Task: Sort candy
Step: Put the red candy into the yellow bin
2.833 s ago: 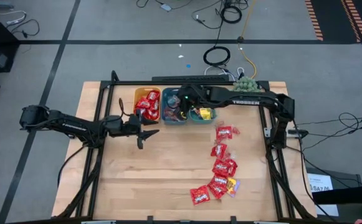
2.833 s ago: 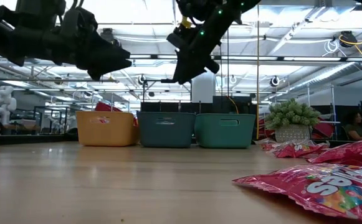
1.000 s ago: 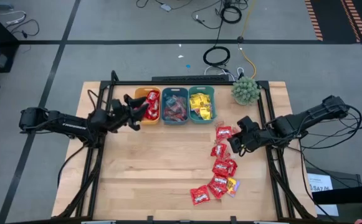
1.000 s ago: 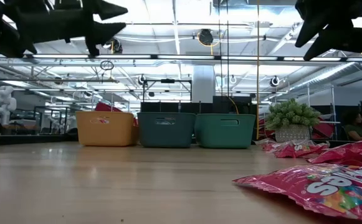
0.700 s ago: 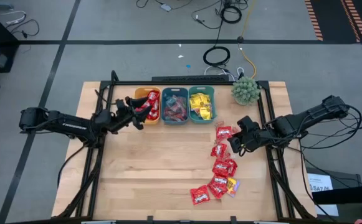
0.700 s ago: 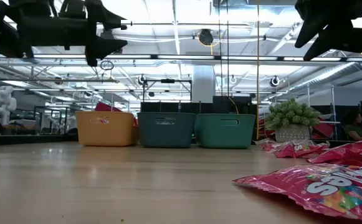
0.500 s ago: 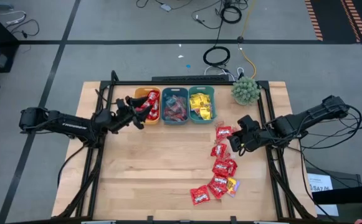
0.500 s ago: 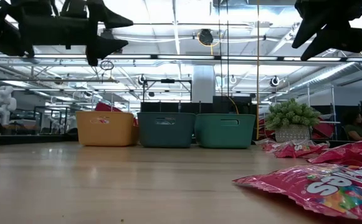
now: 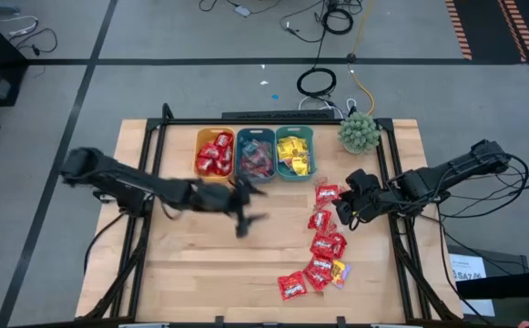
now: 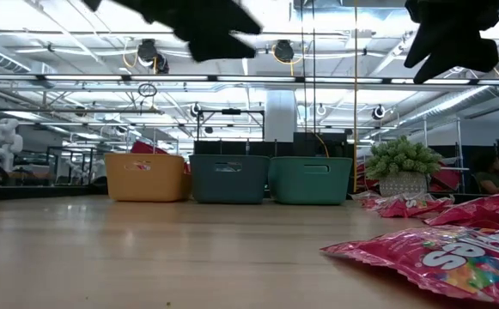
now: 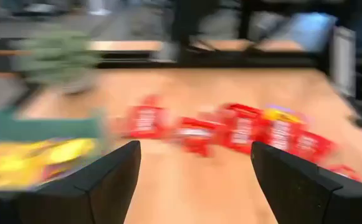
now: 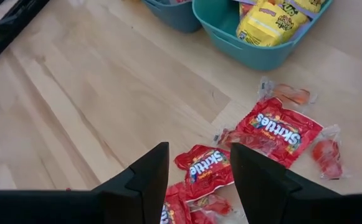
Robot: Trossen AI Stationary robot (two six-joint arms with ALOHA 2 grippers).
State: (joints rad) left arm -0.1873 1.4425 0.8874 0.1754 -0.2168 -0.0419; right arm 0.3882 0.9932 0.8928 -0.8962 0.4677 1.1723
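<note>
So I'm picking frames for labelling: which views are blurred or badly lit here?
Left wrist view: heavy motion smear, red packets and the plant barely readable. High view: the left gripper is streaked. Low view: bright ceiling lights leave both arms as black silhouettes. Right wrist view: sharp, red packet print legible.

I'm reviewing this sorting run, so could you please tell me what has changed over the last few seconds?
The left gripper, a second ago over the orange bin, has swung out over the bare table in front of the bins, its fingers open and empty. The right gripper moved earlier from the bins to the red packets on the right and has hovered there since. Bins and loose candy have not shifted.
</note>
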